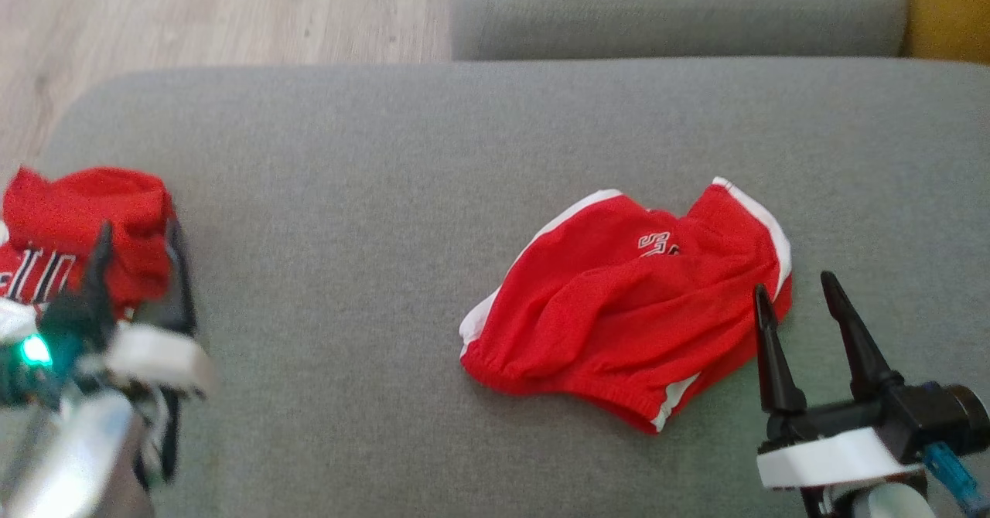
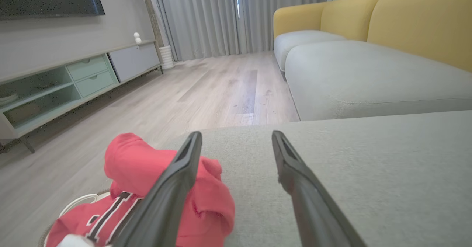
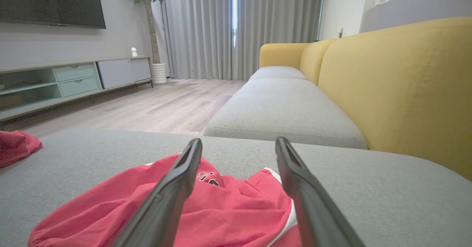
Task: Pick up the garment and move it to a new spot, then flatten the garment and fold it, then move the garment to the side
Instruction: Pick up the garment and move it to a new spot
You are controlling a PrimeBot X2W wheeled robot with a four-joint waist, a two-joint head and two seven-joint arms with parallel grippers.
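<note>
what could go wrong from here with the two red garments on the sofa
1. The red jersey sits bunched at the left edge of the grey cushion, so it might slide off to the floor.
2. The open left gripper has one finger close over the jersey and could snag it when pulling away.
3. The red shorts lie crumpled; the open right gripper beside them may pinch several layers.

shorts red with white side stripes, jersey red with black-and-white lettering, cushion grey.
</note>
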